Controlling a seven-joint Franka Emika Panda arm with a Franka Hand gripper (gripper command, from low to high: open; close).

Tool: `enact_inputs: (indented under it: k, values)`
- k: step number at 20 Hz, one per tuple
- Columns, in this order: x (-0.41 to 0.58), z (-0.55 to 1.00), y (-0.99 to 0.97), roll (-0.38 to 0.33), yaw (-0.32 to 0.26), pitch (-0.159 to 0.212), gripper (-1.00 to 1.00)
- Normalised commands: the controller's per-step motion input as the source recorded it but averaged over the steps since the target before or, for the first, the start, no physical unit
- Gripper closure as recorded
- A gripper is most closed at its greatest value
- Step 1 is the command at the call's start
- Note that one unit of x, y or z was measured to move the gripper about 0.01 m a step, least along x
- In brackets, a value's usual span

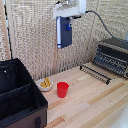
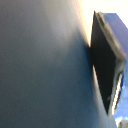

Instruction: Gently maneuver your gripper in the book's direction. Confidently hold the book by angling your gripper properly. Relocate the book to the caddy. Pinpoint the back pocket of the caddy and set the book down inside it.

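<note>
The dark navy book (image 1: 64, 32) hangs upright high above the table, in front of the woven wall. My gripper (image 1: 67, 19) is shut on its upper part, below the white arm head. Filling most of the wrist view is the book's blurred dark cover (image 2: 45, 65), with one dark finger (image 2: 106, 62) pressed against its edge. At the exterior view's lower left stands the big black caddy (image 1: 35, 107), open on top. A partition wall splits it lengthwise, and the long back pocket (image 1: 14, 77) lies beyond that wall. The book is well above the caddy and toward the exterior view's right of it.
A red cup (image 1: 62, 89) stands on the wooden table beside the caddy. Behind it is a small plate with yellow food (image 1: 45, 84). A dark toaster oven (image 1: 114, 56) sits at the exterior view's right, with a black wire rack (image 1: 95, 73) in front of it.
</note>
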Motion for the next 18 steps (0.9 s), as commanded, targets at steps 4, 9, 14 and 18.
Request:
enact_inputs:
  k: [4,9,14,18]
  values:
    - [0.0,0.01,0.64,0.0,-0.222,-0.087,1.0]
    - [0.0,0.34,0.64,-0.018,-0.208,-0.088,1.0]
    - [0.0,0.58,0.65,-0.03,-0.19,-0.075,1.0]
    - [0.0,0.61,0.64,-0.035,-0.186,-0.062,1.0]
